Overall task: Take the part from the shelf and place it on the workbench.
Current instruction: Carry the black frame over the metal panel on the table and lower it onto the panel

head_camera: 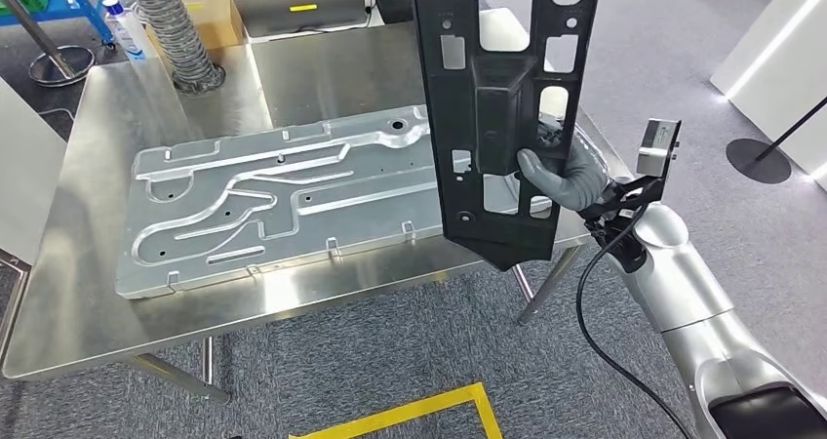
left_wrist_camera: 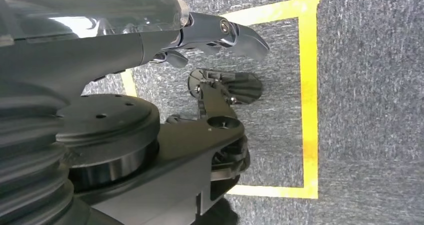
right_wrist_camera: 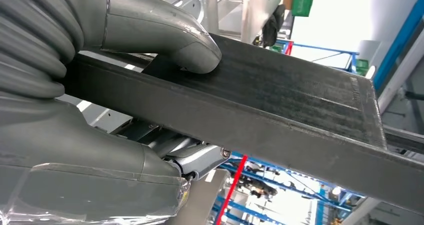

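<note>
**Black part held upright over the steel surface**

The right hand (head_camera: 558, 171) grips a long black part (head_camera: 497, 98) near its lower half, holding it nearly upright above the right end of the steel surface (head_camera: 78, 302). In the right wrist view the grey thumb (right_wrist_camera: 165, 30) presses on one face of the part (right_wrist_camera: 300, 100) while the other fingers wrap under it, so the hand is clamped on the part. The part has several cut-out windows and its lower tip hangs just past the surface's front edge, not resting on anything.

A large silver plate (head_camera: 283, 200) with raised channels lies flat on the surface, to the left of the part. A grey ribbed hose (head_camera: 180, 29) stands at the far edge.

The left hand (left_wrist_camera: 220, 32) hangs over grey carpet with a yellow tape line (left_wrist_camera: 309, 105); it is open.
</note>
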Controlling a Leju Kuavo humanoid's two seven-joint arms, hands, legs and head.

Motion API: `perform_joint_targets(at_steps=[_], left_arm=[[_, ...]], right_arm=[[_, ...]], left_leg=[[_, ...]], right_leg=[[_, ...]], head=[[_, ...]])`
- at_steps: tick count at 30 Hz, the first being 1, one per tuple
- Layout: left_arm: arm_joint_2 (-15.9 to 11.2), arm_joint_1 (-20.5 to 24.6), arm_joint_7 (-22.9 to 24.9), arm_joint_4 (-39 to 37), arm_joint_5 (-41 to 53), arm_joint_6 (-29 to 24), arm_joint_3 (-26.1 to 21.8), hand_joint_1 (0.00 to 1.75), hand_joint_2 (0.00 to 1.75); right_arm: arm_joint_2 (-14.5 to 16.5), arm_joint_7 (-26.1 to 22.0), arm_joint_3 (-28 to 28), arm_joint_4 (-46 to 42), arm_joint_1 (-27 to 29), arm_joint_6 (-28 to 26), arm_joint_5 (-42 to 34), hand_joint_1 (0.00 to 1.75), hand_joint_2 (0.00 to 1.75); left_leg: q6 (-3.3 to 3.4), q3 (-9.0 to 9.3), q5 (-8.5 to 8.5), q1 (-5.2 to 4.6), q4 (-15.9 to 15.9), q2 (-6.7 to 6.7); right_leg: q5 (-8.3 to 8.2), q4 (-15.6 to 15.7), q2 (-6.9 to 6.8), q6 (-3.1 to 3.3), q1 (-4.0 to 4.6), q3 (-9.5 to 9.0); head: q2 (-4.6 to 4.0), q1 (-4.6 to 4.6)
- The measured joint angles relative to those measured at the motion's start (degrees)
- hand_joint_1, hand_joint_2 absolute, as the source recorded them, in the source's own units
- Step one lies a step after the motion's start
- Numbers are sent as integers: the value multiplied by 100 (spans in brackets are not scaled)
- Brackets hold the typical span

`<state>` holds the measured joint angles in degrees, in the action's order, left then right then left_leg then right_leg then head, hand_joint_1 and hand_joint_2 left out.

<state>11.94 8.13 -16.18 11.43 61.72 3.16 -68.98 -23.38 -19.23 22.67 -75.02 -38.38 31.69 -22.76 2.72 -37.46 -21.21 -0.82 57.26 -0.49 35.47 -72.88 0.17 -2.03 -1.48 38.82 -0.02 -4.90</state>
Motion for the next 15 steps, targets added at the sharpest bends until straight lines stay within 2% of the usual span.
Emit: perform_joint_targets(at_steps=[1, 2, 4, 5, 6, 8, 10, 11, 12, 15], left_arm=[[2, -5, 2, -1, 0, -1, 0, 0, 175], [3, -11, 3, -1, 2, -1, 0, 0, 175], [4, -17, 5, -2, 13, 0, 1, 0, 175], [7, -11, 8, -3, 21, 1, 1, 0, 175], [10, -4, 14, -4, 35, 3, 1, 0, 175], [17, 7, 31, -7, 61, 10, 3, 0, 175], [15, 14, 42, -7, 77, 22, 5, 0, 175], [14, 18, 44, -7, 79, 33, 5, 0, 175], [13, 22, 44, -7, 78, 46, 5, 0, 175], [12, 23, 36, -7, 67, 100, 4, 0, 175]], right_arm=[[-1, 7, 10, 45, -30, 21, 8, 147, 175], [-2, 15, 26, 100, -79, 40, 25, 147, 175], [-3, 33, 65, 225, -256, 55, 91, 147, 175], [-3, 45, 91, 301, -389, 56, 134, 147, 175], [-2, 58, 122, 396, -546, 56, 193, 147, 175], [6, 55, 225, 686, -930, 38, 387, 147, 175], [47, -30, 402, 1086, -1395, -101, 818, 147, 175], [92, -93, 530, 1320, -1656, -218, 1121, 147, 175], [157, -150, 669, 1556, -1931, -359, 1447, 147, 175], [479, -222, 1179, 2360, -2769, -906, 2490, 147, 175]], left_leg=[[11, 10, -23, -14, 11, -4], [16, 24, -51, -27, 32, -9], [10, 45, -119, -48, 95, -20], [-2, 44, -154, -69, 137, -23], [-17, 35, -178, -83, 165, -25], [-52, 19, -199, -102, 191, -22], [-102, 15, -230, -109, 215, -19], [-143, -21, -302, -104, 312, -16], [-191, -106, -426, -88, 517, -14], [-321, -616, -916, 37, 1609, -3]], right_leg=[[-42, -150, 0, 9, 13, 151], [-204, -73, 0, 26, 25, 193], [-701, 585, -1, 90, 57, 7], [-887, 932, -5, 123, 79, -118], [-991, 1163, -10, 147, 97, -201], [-1013, 1290, -11, 167, 121, -244], [-1037, 1329, -7, 195, 86, -262], [-1049, 1352, -9, 214, 63, -279], [-1059, 1375, -16, 232, 40, -298], [-1057, 1383, -18, 247, 31, -315]], head=[[0, 0], [0, 0], [0, 0], [0, 0], [0, 0], [0, 0], [0, 0], [0, 0], [0, 0], [0, 0]])
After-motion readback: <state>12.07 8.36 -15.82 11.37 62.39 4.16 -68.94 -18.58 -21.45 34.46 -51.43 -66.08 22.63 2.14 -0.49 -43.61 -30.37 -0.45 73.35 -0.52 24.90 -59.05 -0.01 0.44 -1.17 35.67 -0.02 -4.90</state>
